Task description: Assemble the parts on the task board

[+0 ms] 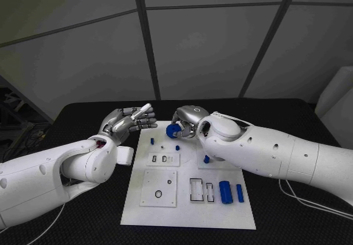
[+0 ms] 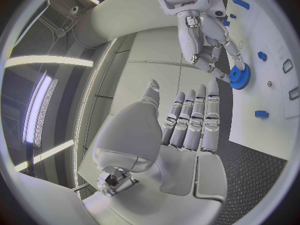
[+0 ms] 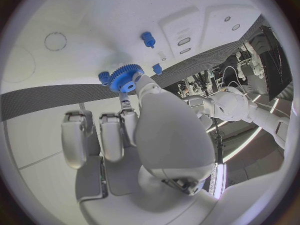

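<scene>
Head view: the right robot hand [image 1: 188, 122] pinches a blue gear [image 1: 173, 131] above the far end of the task board [image 1: 187, 214], so seating looks under way; next it likely needs lowering onto a peg. Beside it, the left robot hand [image 1: 131, 121] hovers empty, fingers extended.

Right arm [image 1: 272, 153] hides task board [image 1: 147, 209] far right corner; blue gear [image 1: 173, 131] partly behind fingers.
</scene>
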Controlling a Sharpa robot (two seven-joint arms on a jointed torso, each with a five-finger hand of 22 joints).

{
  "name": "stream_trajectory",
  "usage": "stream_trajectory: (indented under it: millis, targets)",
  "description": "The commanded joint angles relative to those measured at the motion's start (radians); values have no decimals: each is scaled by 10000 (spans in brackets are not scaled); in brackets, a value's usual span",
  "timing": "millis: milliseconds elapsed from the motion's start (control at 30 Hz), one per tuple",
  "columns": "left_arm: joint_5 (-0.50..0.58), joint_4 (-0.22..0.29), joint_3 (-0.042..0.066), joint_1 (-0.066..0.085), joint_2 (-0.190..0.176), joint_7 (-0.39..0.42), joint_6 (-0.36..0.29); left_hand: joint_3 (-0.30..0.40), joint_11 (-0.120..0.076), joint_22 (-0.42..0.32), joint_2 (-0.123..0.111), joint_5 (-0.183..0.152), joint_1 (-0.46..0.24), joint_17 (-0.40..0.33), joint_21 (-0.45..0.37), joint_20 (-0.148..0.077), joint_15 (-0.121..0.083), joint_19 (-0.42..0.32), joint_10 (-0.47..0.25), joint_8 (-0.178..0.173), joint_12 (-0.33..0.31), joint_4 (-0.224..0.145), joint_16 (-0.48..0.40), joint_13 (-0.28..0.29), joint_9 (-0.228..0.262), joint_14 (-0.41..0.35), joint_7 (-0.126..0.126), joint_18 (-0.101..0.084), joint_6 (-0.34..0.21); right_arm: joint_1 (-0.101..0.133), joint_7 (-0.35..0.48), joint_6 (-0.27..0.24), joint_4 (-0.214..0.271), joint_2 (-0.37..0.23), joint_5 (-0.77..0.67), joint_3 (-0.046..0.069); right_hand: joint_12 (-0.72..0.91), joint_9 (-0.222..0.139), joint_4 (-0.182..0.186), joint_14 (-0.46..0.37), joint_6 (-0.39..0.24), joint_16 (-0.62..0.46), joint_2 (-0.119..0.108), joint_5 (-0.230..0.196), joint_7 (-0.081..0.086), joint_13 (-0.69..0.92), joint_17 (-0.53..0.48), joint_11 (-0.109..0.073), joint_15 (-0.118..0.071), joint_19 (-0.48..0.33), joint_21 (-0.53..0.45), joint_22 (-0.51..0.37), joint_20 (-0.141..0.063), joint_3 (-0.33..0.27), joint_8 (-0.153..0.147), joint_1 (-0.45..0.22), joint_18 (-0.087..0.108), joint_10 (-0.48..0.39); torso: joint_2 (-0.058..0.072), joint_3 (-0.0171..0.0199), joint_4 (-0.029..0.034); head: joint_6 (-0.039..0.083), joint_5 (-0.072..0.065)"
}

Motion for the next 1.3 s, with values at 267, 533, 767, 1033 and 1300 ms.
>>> stream_trajectory:
  millis: [267,533,767,1033,1300]
  targets:
    - [-76,18,9,17,9,25,136,-34,70,-11,63,33,0,11,-36,62,22,-16,30,-56,-53,28,-41,-6,-9,31,59,-195,27,19,34,382,-228,97,-102,-9,-100,-54,10,745,-31,53,-109,-175,3,744,1139,120,25,558,63,2008,-43,138,-169,-299,-75,-48,1,1,0,-30,6]
    - [-76,27,10,18,5,21,131,-36,70,-13,62,33,18,12,-38,63,22,-15,32,-60,-57,12,-48,-5,-9,33,58,-195,27,18,123,533,-330,157,-103,-21,-189,-72,43,748,-156,62,-233,-651,59,683,1161,182,86,548,58,2003,24,98,-345,-634,-72,-115,0,-2,-1,-61,27]
    - [-76,24,10,19,0,17,125,-39,69,-15,59,32,39,14,-40,63,22,-13,32,-64,-62,-5,-56,-5,-8,35,58,-194,26,18,167,569,-351,176,-97,-34,-239,-78,58,750,-260,70,-321,-884,83,649,1181,211,112,544,56,2002,53,23,-457,-855,-71,-149,-4,2,-8,-97,33]
    - [-76,21,10,20,-1,15,122,-39,69,-15,59,32,39,14,-40,63,22,-13,32,-64,-62,-5,-56,-5,-8,35,58,-194,26,17,115,587,-384,181,-10,-41,-386,-114,249,768,-739,108,-410,-1203,206,534,1283,326,208,567,68,2035,132,-123,-828,-1278,-79,-255,-6,2,-4,-98,22]
    - [-76,13,10,20,-1,8,112,-42,70,-17,58,33,53,16,-42,64,22,-12,31,-68,-67,-19,-62,-5,-9,36,59,-194,25,18,19,989,-408,168,200,-45,-380,-49,741,850,-751,272,-212,-522,275,562,1721,413,305,607,90,2090,244,-225,-1004,-3047,-90,-264,-6,4,-2,-98,17]
